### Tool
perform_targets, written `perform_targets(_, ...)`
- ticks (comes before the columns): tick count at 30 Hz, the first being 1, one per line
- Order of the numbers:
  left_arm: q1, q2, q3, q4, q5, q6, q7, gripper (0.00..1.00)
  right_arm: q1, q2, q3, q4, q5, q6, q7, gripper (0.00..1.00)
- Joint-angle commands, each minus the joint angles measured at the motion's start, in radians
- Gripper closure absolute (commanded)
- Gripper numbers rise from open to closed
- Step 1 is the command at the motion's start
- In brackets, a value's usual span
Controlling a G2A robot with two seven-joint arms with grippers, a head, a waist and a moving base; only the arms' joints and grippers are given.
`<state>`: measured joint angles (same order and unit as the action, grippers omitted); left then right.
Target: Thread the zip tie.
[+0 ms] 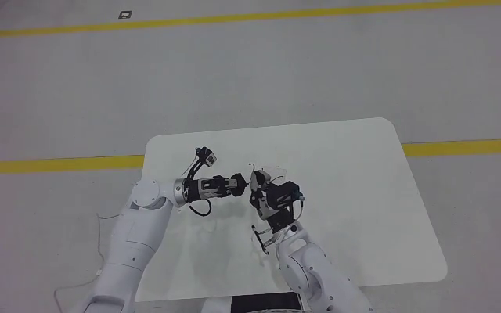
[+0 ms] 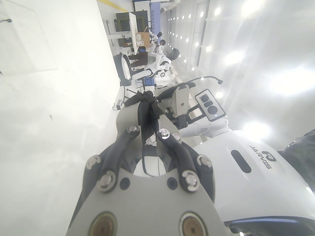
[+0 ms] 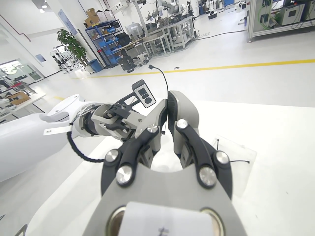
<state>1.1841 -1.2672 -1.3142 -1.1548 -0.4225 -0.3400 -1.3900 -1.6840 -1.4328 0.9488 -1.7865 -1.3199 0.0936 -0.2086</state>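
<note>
Clamped hard in right gripper (image 3: 168,120), raised over the table (image 1: 352,196): zip tie (image 3: 165,79), head end curling up free past the jaws. Met tip to tip from the left by left gripper (image 2: 147,101), likewise closed narrow on the black strand. Just beyond both, lying flat: clear bag (image 3: 236,148) holding a few loose ties (image 3: 237,161).

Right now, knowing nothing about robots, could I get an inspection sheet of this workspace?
Surface: white table, rounded corners.
Job's things: black zip tie arcing up from the right gripper.
Clutter: clear plastic sheet holding spare ties.
Grippers: right gripper shut on the zip tie; left gripper shut on a black strap, close opposite.
Cables: black ribbed cable looping at the left wrist.
Surroundings: grey floor, yellow line, workshop racks.
</note>
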Motion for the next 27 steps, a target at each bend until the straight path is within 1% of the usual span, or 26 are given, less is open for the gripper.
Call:
perform_targets(1,0.0,0.0,0.0,0.0,0.0,0.0,0.0,1.0,0.002,0.0,-0.001,0.002,0.001,0.0,0.001,1.0)
perform_targets(27,0.0,0.0,0.0,0.0,0.0,0.0,0.0,1.0,0.013,0.002,-0.01,0.02,-0.001,0.011,0.012,1.0)
